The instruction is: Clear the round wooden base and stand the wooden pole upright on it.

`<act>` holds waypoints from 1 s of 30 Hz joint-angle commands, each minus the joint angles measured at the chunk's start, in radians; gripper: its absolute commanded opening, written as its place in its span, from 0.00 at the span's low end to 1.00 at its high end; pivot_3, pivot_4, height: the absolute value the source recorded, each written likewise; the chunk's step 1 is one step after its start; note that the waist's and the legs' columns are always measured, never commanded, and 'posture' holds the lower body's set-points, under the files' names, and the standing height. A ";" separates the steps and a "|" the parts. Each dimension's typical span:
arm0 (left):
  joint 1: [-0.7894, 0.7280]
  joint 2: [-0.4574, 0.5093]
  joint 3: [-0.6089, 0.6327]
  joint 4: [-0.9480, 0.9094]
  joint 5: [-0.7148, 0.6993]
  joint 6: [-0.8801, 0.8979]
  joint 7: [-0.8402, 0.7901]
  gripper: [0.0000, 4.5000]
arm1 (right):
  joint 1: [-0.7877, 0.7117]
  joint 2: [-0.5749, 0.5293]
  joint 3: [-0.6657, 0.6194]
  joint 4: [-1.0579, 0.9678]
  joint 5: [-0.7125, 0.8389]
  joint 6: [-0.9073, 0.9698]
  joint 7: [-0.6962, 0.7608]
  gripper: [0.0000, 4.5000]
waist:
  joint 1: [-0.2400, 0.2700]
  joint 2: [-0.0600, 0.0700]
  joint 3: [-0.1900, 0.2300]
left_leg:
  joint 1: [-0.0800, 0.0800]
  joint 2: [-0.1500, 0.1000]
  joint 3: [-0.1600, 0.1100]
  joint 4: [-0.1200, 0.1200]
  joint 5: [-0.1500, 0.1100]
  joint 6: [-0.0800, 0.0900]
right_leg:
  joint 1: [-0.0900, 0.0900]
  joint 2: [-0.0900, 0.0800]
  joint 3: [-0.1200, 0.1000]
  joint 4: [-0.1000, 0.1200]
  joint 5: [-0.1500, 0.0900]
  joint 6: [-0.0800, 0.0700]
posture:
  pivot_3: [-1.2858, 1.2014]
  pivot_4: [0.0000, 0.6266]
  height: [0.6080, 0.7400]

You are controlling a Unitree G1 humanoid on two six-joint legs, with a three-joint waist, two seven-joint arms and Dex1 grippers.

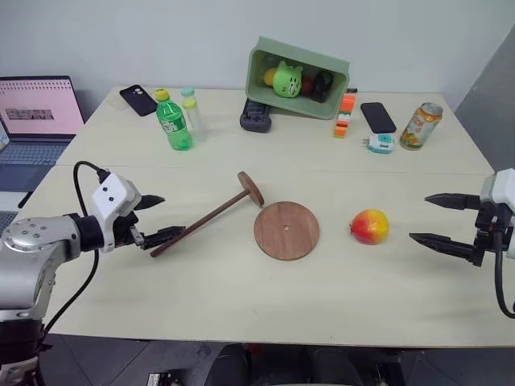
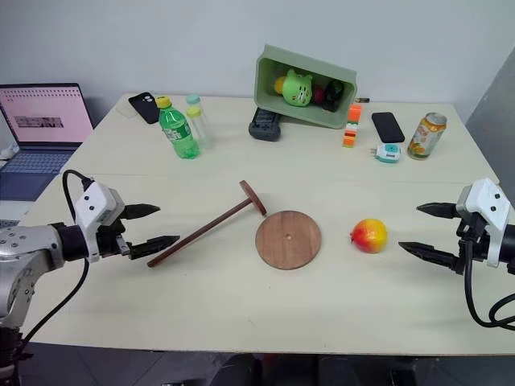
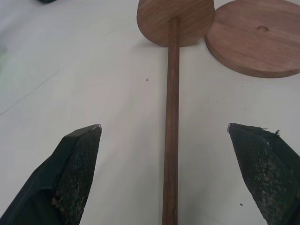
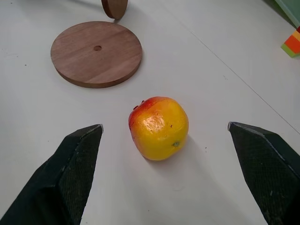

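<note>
Wooden pole [image 1: 211,218] lying flat on table [image 1: 241,297], long axis diagonal: disc end up-right, just beside round wooden base [image 1: 286,231], free end down-left by left gripper [image 1: 158,219]. Base flat, bare, centre hole up. Left jaws spread wide, above and short of the rod, gripping nothing. Right gripper [image 1: 433,220] spread, empty, facing yellow-red fruit [image 1: 370,227].

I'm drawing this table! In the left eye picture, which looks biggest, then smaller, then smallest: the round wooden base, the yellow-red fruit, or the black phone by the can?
1. The round wooden base looks widest by far.
2. and 3. The fruit and black phone look about alike; the phone lies farther from the camera, so I won't rank them.
</note>
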 commanded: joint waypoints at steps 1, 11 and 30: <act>-0.007 0.007 0.025 -0.016 -0.008 -0.030 -0.005 1.00 | -0.007 0.001 -0.027 -0.026 0.007 -0.016 -0.007 1.00 | 0.000 0.000 0.000 | 0.000 0.000 0.000 0.000 0.000 0.000 | 0.000 0.000 0.000 0.000 0.000 0.000 | 0.52 0.24 1.00; -0.024 0.003 0.034 -0.019 -0.032 -0.051 -0.020 1.00 | -0.015 0.003 -0.016 -0.027 0.006 -0.019 -0.015 1.00 | 0.000 0.000 0.000 | 0.000 0.000 0.000 0.000 0.000 0.000 | 0.000 0.000 0.000 0.000 0.000 0.000 | 0.52 0.24 1.00; -0.269 -0.095 -0.273 -0.208 -0.095 0.001 -0.135 1.00 | -0.097 0.111 0.145 -0.176 0.030 0.037 -0.170 1.00 | 0.000 -0.001 0.000 | 0.000 0.000 0.000 0.001 0.000 0.000 | 0.000 0.002 0.000 0.001 0.000 0.000 | 0.52 0.24 1.00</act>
